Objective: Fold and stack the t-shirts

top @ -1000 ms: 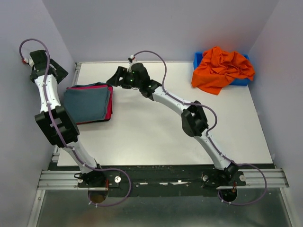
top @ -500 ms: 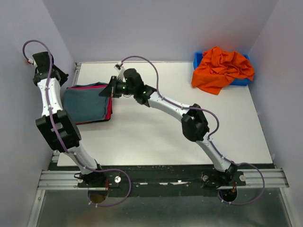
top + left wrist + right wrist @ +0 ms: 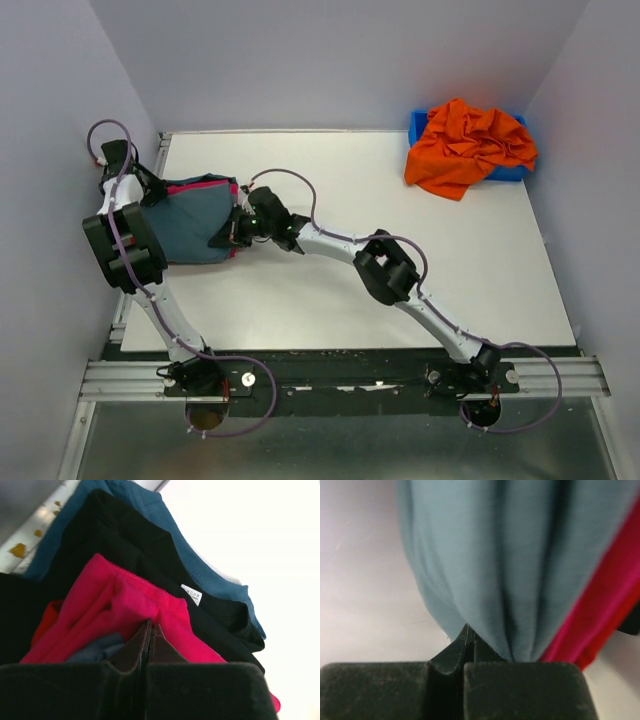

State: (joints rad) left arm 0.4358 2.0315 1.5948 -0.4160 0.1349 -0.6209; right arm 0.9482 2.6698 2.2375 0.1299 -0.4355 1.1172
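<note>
The shirts are thin, light cotton that sags and creases at any pull, so none will keep its fold if it is dragged by one corner. Each is better taken at two points along an edge or hem, lifted evenly and laid down flat. The pile lies at the far left of the tabletop (image 3: 450, 230), with the grey shirt (image 3: 190, 225) on top and the magenta shirt (image 3: 120, 605) under it, showing as a thin rim at the far and right edges. The left gripper (image 3: 149, 632) is at the pile's far left corner, its fingers pressed together. Magenta folds bunch into the tips, so it seems clamped on the magenta shirt. A white label (image 3: 190, 594) sits in the dark neck opening just beyond. The right gripper (image 3: 468, 632) is at the pile's right edge, also closed, and is pinching the grey shirt, whose creases run down to the tips. From above, that edge runs nearly straight, but the pile will probably skew unless both sides move together. The orange shirt (image 3: 470, 145) lies crumpled over the bin (image 3: 418, 122) at the far right, well apart from the pile. It looks unfolded, and its hems would need finding first. By count there are at least four shirts, one bin and two grippers.
</note>
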